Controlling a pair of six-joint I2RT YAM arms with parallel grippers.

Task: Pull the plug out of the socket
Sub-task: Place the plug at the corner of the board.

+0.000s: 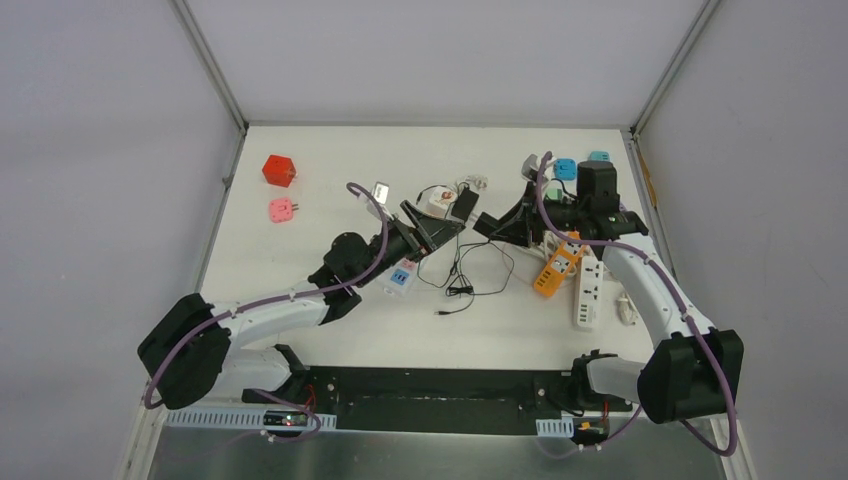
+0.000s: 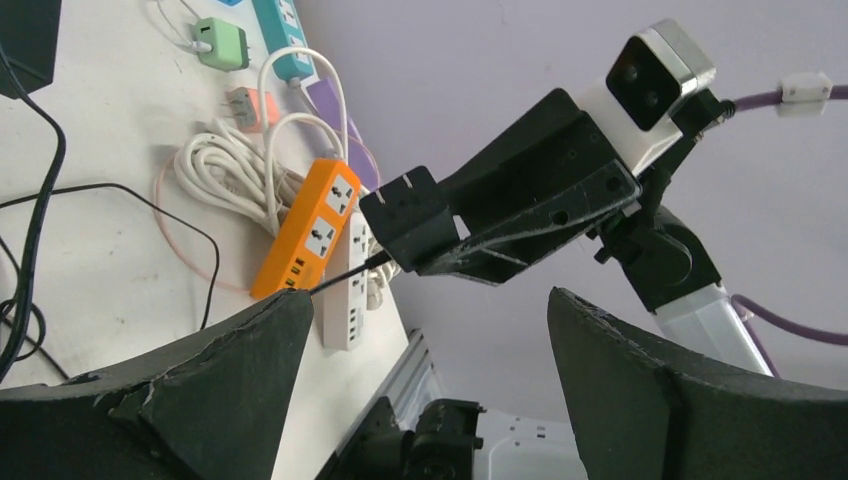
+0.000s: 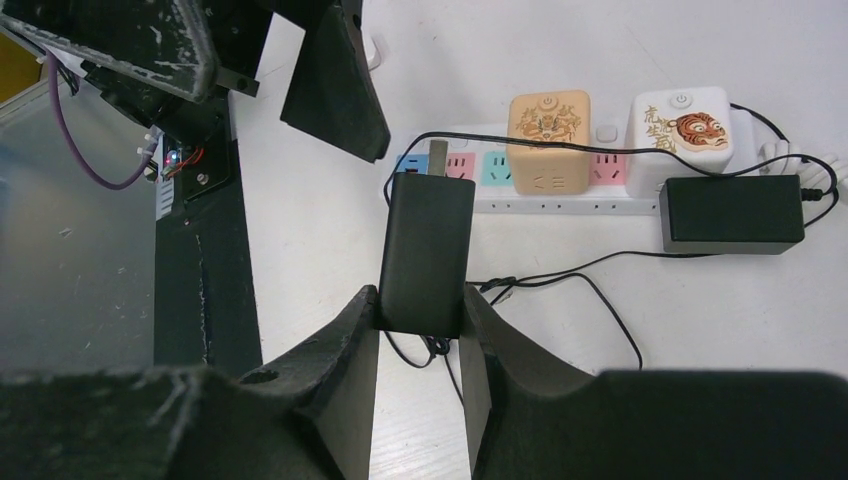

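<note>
Pinching the black adapter (image 3: pixel 428 235) by its flat sides with the right claw (image 3: pixel 420 302), raised just in front of the white power strip (image 3: pixel 620 203) on the bench (image 3: pixel 560 50), metal prong (image 3: pixel 438 152) bared and apparently out of its socket. Hovering close by with the left claw (image 2: pixel 425 300), spread wide and gripping nothing. Seemingly past the pull itself, at the hand-over stage. Next, probably: close the left claw on the adapter in mid-air, then let go with the right.
</note>
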